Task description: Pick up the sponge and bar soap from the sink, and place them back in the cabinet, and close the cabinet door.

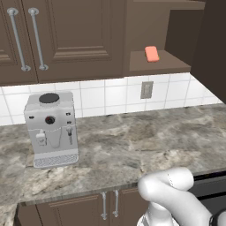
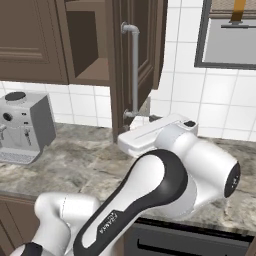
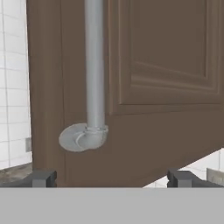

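One bar soap (image 1: 152, 54) lies on the brown shelf of the open cabinet (image 1: 159, 67); any sponge there is hidden from me, and the cabinet's top is cut off by the frame. The cabinet door (image 3: 175, 87) stands swung out right before my gripper (image 3: 111, 178), whose two fingertips (image 3: 41, 178) sit wide apart and released, gripping nothing, below the door's single silver handle (image 3: 94, 65). On the marbled counter (image 1: 132, 145) stands one grey coffee machine (image 1: 50, 128), under a neighbouring cabinet's two handles (image 1: 26, 39).

Grey coffee machine (image 1: 51, 129) on marbled counter (image 1: 132, 145)
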### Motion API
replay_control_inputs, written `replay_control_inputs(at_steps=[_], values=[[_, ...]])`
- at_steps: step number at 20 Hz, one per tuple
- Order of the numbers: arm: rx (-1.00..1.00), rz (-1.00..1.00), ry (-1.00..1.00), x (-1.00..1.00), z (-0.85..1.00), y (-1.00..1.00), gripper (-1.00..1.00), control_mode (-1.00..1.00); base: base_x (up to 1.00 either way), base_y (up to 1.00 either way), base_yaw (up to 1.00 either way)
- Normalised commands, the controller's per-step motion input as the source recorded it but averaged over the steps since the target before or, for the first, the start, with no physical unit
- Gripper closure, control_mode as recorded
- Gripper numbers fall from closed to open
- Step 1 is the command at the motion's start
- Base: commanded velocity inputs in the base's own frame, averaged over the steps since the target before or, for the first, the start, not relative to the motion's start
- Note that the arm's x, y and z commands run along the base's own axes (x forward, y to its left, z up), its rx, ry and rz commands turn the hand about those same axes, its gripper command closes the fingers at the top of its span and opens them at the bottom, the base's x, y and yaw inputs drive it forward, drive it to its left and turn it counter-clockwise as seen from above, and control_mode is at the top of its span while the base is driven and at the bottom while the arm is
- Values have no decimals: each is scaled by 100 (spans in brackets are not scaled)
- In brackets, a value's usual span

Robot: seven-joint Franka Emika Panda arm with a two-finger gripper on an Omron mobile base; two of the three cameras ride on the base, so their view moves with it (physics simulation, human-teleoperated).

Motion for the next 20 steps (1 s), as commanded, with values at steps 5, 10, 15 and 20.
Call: replay_control_inputs(at_steps=[5,10,15,20], values=[[0,7,0,18,0,0,-100,-100,0,0,0],[0,3,0,21,0,6,-100,-100,0,0,0],[0,1,0,22,0,8,-100,-100,0,0,0],[0,0,0,18,0,22,-100,-100,0,0,0]])
